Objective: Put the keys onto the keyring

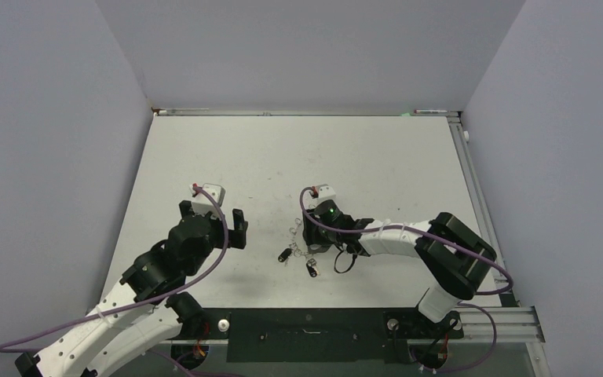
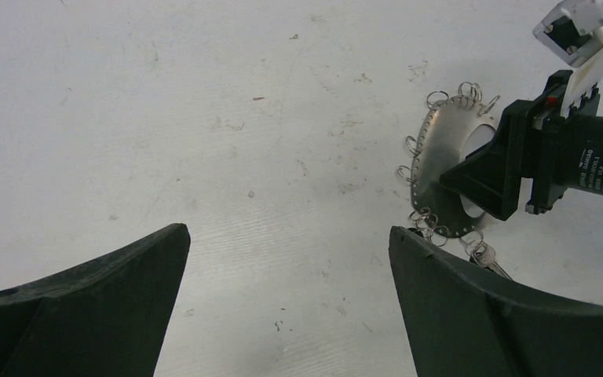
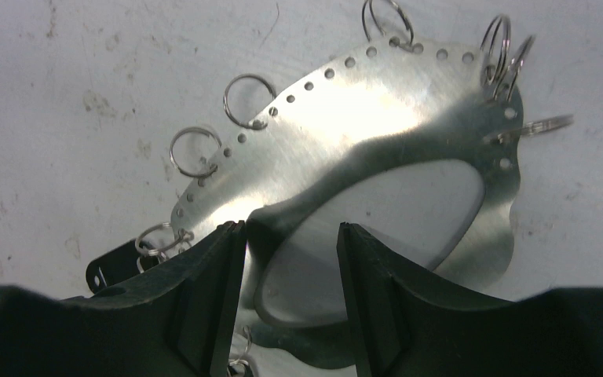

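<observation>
Top view: two arms reach over a scuffed white table [image 1: 283,157], the left arm from the near left and the right arm bent in from the near right; their grippers are well apart.
Left gripper [image 1: 238,228]: jaws spread wide with nothing between them; it hangs over bare table, left of the keyring.
Left fingers [image 2: 86,314]: two dark wedges at the bottom corners of the left wrist view, with only table surface in the broad gap.
Right gripper [image 3: 290,236]: points down at the keyring with its jaws part-way apart; one finger overlaps the metal band, the other stands over the hole, and table shows in the gap. Whether either finger touches the metal cannot be told.
Keyring [image 3: 345,133]: a flat silvery band around a big oval hole, at mid-table right under the right gripper; a row of small punched holes follows its outer edge. Whether it lies flat or is tipped up cannot be told.
Loops [image 3: 249,100]: small wire rings hung through the edge holes, spaced along the rim on the side away from the right gripper.
Keys [image 1: 284,254]: two black-headed ones lie on the table just beside the keyring, on its near side toward the arm bases. In the right wrist view a black head sits by a rim loop; whether it is threaded on cannot be told.
Cables [image 1: 220,259]: a purple lead runs along each arm.
</observation>
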### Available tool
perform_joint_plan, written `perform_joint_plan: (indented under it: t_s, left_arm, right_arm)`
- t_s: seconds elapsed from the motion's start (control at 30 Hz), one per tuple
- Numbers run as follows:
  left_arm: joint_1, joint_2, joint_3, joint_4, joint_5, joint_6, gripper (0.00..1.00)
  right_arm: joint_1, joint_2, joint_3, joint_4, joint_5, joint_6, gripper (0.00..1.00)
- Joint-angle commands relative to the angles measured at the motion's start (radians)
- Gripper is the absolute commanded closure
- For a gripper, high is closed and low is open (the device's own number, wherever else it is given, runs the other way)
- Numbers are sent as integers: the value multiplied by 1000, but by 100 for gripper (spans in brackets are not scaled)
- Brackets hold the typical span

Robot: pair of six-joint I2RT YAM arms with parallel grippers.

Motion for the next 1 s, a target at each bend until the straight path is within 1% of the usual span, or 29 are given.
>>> perform_joint_plan:
  t_s: [0.0, 0.2, 0.3, 0.37, 0.47, 0.6, 0.7, 0.83, 0.93, 0.97]
  left_arm:
    - [53, 9, 25, 23, 50, 19, 4]
    - [145, -4, 16, 51, 140, 26, 4]
    - [170, -6, 13, 58, 166, 34, 4]
    - [180, -9, 13, 58, 168, 36, 4]
    - [191, -16, 10, 61, 168, 37, 4]
    - [219, -27, 4, 70, 190, 36, 4]
    - [241, -36, -6, 85, 245, 48, 4]
    - [270, -30, -2, 85, 276, 42, 4]
    - [284, -23, 0, 82, 286, 40, 4]
    - [288, -24, 0, 83, 290, 40, 4]
  right_arm:
    - [-45, 81, 66, 39, -11, -112, 54]
    - [-91, 181, 181, 68, -136, -241, 55]
    - [-92, 202, 253, 26, -158, -280, 56]
    - [-92, 183, 285, -2, -151, -298, 55]
    - [-92, 101, 293, -26, -135, -333, 52]
    - [-87, -56, 296, -70, -109, -379, 41]
    - [-81, -197, 270, -72, -96, -395, 36]
    - [-76, -387, 184, -13, -86, -391, 34]
    - [-75, -537, 69, 70, -56, -366, 32]
    - [-73, -576, 29, 99, -24, -357, 31]
